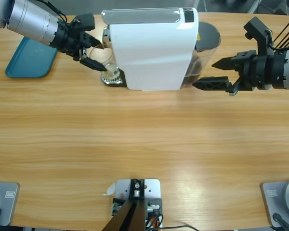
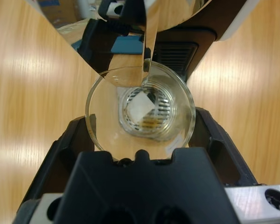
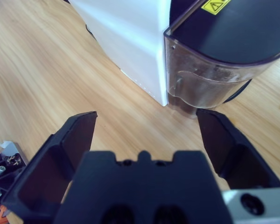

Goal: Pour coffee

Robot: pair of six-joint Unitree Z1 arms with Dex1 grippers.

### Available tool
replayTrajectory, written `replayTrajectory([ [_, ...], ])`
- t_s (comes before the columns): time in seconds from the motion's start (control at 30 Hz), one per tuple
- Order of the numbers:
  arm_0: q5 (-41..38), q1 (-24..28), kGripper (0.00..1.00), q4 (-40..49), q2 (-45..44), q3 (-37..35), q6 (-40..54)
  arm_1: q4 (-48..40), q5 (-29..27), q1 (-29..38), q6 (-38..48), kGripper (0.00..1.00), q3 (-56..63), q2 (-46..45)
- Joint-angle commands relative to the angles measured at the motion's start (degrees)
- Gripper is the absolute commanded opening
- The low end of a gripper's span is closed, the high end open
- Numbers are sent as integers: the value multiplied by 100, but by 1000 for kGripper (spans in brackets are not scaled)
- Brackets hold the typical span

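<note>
I note a teal tray (image 1: 30, 58) at far left. My left gripper (image 1: 91, 52) has its jaws closed around a clear glass (image 2: 140, 108) under the white coffee machine (image 1: 151, 48); the glass is empty. My right gripper (image 1: 213, 73) hangs wide open, empty, beside the water tank (image 3: 224, 60).

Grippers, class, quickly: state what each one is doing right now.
Left gripper: shut on the clear glass under the coffee machine spout.
Right gripper: open, holding nothing, beside the machine's water tank.
</note>
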Motion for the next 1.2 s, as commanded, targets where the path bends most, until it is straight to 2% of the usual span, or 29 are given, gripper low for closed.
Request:
replayTrajectory([
  [0.03, -109, -36, 214, 58, 348, 102, -45, -38, 77, -76, -76, 959, 101, 165],
  [0.07, -109, -36, 322, 58, 348, 102, -52, -38, 79, -76, -76, 959, 101, 170],
  [0.1, -97, -36, 603, 60, 346, 106, -63, -38, 84, -76, -76, 959, 99, 170],
  [0.13, -83, -36, 772, 66, 344, 114, -63, -38, 86, -80, -76, 959, 99, 170],
  [0.17, -80, -36, 896, 67, 341, 123, -64, -38, 86, -80, -76, 959, 99, 170],
  [0.2, -58, -36, 975, 67, 337, 137, -75, -38, 86, -83, -76, 959, 96, 168],
  [0.23, -57, -43, 999, 67, 327, 151, -87, -38, 86, -80, -76, 959, 98, 161],
  [0.7, -73, -18, 1000, 94, 144, 260, -240, -31, 95, -83, -76, 959, 110, 108],
  [0.9, -452, 144, 1000, 94, -127, 417, -265, -5, 86, -83, -69, 959, 119, 22],
  [1.03, -361, 149, 1000, 94, -311, 526, -317, 41, 86, -83, -68, 959, 117, -50],
  [1.2, 126, 149, 1000, 85, -329, 499, -317, 88, 86, -82, -68, 959, 135, -138],
])
